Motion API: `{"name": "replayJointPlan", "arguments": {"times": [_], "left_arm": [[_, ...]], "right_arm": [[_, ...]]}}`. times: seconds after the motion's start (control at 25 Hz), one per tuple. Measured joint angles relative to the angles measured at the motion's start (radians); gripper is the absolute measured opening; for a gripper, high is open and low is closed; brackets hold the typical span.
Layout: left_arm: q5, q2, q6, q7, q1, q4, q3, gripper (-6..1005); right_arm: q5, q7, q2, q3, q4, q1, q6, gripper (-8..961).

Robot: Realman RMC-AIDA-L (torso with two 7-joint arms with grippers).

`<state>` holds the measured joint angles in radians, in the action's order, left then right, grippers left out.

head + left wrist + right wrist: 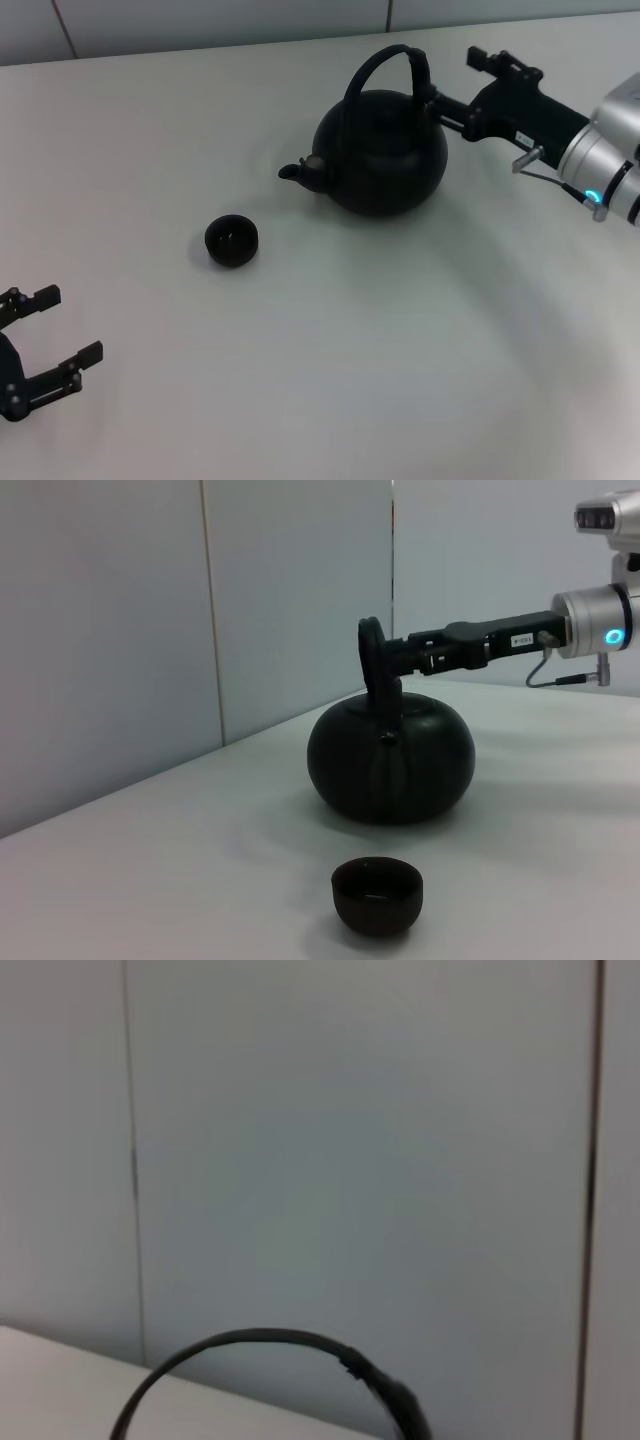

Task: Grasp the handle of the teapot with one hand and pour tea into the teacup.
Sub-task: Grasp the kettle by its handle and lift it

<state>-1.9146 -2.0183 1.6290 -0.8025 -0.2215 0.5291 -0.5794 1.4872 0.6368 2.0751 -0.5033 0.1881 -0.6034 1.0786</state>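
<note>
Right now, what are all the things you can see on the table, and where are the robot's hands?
teapot: one, matte black, standing upright at the far middle of the table, spout toward the robot's left.
handle: one, black arch over the top of the teapot.
teacup: one, dark brown-black, nearer the robot than the teapot and to the left of its spout, apart from it.
table: one, white.
wall: pale grey panels behind the table.
right gripper: one, black, at the thick right side of the handle.
left gripper: one, black, open, at the near left edge, away from everything.
</note>
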Motion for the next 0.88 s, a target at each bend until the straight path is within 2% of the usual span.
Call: {"name": "replayJointPlan", "arguments": {"times": [0.88], "left_arm": [[0.016,0.0,-0.002,-0.001,-0.004,0.0,0.004,800]], "right_arm": [[0.001,0.018,0.0,-0.052,-0.002,-0.07,-0.123,697]]}}
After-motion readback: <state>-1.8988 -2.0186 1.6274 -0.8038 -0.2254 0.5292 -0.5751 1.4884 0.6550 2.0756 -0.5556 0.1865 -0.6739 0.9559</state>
